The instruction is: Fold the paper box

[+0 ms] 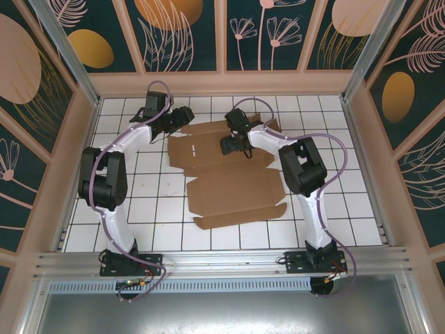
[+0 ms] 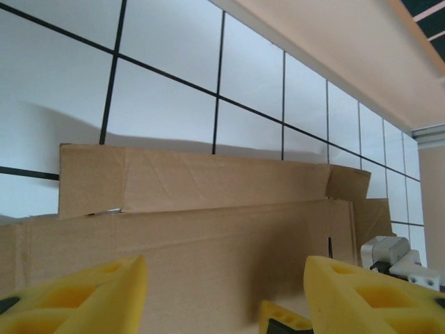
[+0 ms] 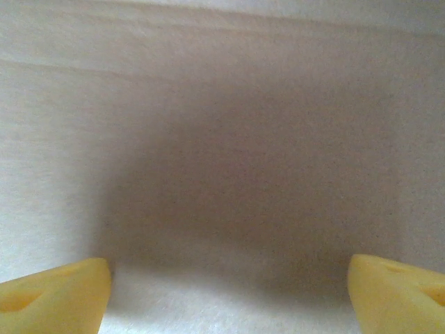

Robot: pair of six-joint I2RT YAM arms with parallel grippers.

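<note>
Brown corrugated cardboard, the flat die-cut paper box (image 1: 229, 182) lay on the white tiled tabletop (image 1: 334, 209) between both arms. It looked light, stiff across its panels, hinging at creases and apt to slide. The left gripper (image 2: 222, 285) and right gripper (image 3: 229, 292) stood open and empty. Flap edges seemed the best hold.

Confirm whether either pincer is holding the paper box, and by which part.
Nothing is held: left pincer and right pincer both stand open at the paper box, no cardboard between their fingers.
</note>
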